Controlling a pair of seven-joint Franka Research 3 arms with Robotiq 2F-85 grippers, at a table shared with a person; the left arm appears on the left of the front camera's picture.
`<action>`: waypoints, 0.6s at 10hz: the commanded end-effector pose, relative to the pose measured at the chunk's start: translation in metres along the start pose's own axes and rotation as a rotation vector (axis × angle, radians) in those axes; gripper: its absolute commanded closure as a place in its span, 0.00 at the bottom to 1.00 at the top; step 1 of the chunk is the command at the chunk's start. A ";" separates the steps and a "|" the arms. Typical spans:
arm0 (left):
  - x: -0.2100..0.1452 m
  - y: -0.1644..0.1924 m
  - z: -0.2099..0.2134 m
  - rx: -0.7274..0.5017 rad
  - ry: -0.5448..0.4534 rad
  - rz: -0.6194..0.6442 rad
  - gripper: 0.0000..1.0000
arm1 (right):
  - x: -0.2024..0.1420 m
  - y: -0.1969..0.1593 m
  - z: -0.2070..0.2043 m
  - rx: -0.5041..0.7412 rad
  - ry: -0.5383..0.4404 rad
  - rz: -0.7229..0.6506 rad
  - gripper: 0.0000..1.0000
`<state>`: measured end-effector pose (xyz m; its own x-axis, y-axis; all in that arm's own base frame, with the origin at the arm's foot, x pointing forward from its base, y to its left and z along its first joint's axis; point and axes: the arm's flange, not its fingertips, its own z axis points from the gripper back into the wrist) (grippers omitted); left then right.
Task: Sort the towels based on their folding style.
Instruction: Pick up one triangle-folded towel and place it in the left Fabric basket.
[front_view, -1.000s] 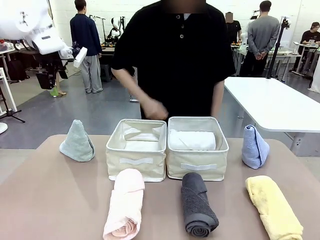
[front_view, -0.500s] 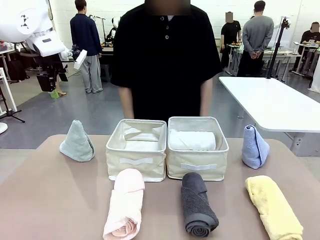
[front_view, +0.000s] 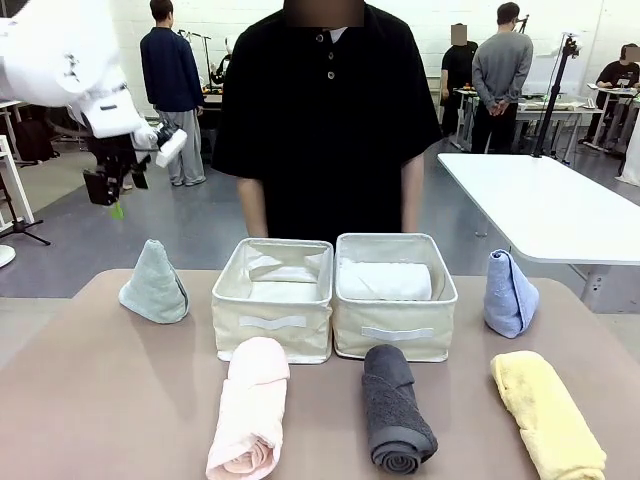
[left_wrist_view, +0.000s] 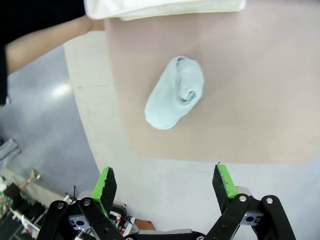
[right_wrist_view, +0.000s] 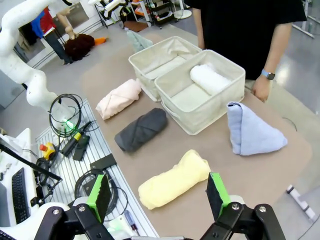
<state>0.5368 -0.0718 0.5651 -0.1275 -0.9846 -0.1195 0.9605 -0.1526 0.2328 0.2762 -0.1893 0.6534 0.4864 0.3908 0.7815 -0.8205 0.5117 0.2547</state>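
The left hand (left_wrist_view: 165, 182) hangs high over the left end of the counter (front_view: 110, 400), fingers spread wide with nothing between them. It looks straight down on the green cone towel (left_wrist_view: 175, 92), which stands alone near the corner, well apart from the bins. The right hand (right_wrist_view: 157, 195) is just as wide and empty, high above the yellow roll (right_wrist_view: 172, 180) and the blue cone (right_wrist_view: 252, 130). The white roll (front_view: 385, 280) lies in the right bin (front_view: 395, 345), so cones belong in the left bin (front_view: 272, 335). That bin looks empty, though its front wall hides part of its floor.

The green cone is the likely first pick. It sits ahead of the fingers, not between them, so centre the left hand over it before coming down. Straddle the thick lower body, not the soft tip, which would likely slip or unfold. Squeeze gently, then lift above the bin rim before crossing. Mind the person's forearm (left_wrist_view: 45, 45) beside the bins.
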 end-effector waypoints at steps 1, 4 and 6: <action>0.011 0.018 -0.026 -0.063 0.042 -0.064 0.00 | 0.002 0.000 0.001 0.015 -0.024 0.013 0.00; 0.020 0.042 -0.071 -0.160 0.008 -0.054 0.00 | 0.002 0.000 0.001 0.015 -0.024 0.013 0.00; 0.024 0.046 -0.094 -0.208 0.008 -0.053 0.00 | 0.002 0.000 0.001 0.015 -0.024 0.013 0.00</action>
<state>0.5934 -0.0928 0.4771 -0.1860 -0.9737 -0.1315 0.9796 -0.1942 0.0520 0.2763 -0.1892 0.6534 0.4864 0.3914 0.7812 -0.8207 0.5114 0.2548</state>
